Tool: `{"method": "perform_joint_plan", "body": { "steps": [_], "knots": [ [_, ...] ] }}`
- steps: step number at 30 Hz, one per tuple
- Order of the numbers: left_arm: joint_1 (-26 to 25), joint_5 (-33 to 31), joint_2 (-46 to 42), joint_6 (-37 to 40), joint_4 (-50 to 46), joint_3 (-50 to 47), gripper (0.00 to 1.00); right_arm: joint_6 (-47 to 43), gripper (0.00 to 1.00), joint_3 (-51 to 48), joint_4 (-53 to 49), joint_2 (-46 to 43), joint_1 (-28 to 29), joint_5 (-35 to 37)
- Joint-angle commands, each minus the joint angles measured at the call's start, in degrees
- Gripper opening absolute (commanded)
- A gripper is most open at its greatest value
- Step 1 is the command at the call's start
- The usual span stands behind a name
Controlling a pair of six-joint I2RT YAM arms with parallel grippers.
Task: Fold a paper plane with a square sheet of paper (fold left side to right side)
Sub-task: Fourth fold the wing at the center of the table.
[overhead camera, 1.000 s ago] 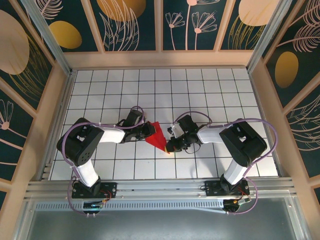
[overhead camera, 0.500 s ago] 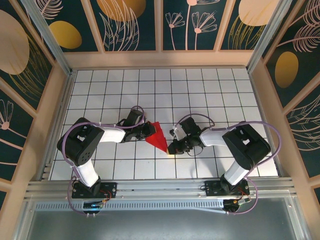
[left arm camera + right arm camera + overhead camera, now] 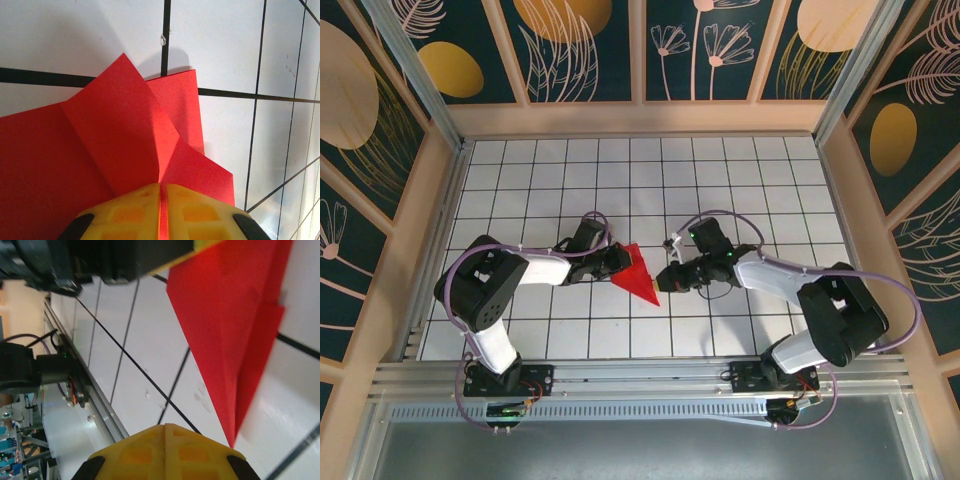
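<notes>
The square sheet of paper [image 3: 636, 272] is bright red and folded into a pointed shape. It lies on the white grid table [image 3: 720, 180] with its tip toward the near right. My left gripper [image 3: 619, 264] is shut on its left edge. In the left wrist view a thin red layer of paper [image 3: 115, 145] sits pinched between the yellow fingers [image 3: 125, 215], and folded flaps rise ahead of them. My right gripper [image 3: 664, 283] is shut with nothing in it, just right of the paper and apart from it. In the right wrist view the paper's tip [image 3: 233, 437] lies beside the right gripper [image 3: 165, 429].
Wooden walls [image 3: 430, 220] with patterned panels enclose the table on three sides. A metal rail [image 3: 640, 375] runs along the near edge by the arm bases. The left arm's dark wrist [image 3: 100, 260] crosses the top of the right wrist view.
My right gripper has drawn back from the paper's tip, upward, and its arm has swung outward. The left gripper and paper have stayed put.
</notes>
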Motion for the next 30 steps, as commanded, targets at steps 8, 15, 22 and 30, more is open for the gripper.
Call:
{"method": "perform_joint_plan", "body": {
  "steps": [8, 15, 22, 30],
  "knots": [
    [0.14, -3.57, 1.60, 1.22, -4.97, -0.50, 0.12, 3.40, 0.00, 1.79, 9.94, 10.21, 0.79, 1.21],
    [0.12, -3.49, 1.69, 1.13, -4.71, -0.57, 0.12, 3.31, 0.00, 0.86, 10.98, 12.34, 0.67, 2.01],
    [0.15, -3.47, 1.94, 1.18, -4.80, -0.50, 0.12, 3.23, 0.00, -0.09, 12.17, 13.32, 0.64, 1.67],
    [0.15, -3.49, 1.95, 1.21, -4.80, -0.54, 0.12, 3.14, 0.00, -0.53, 13.31, 14.62, 0.70, 1.07]
  ]
}}
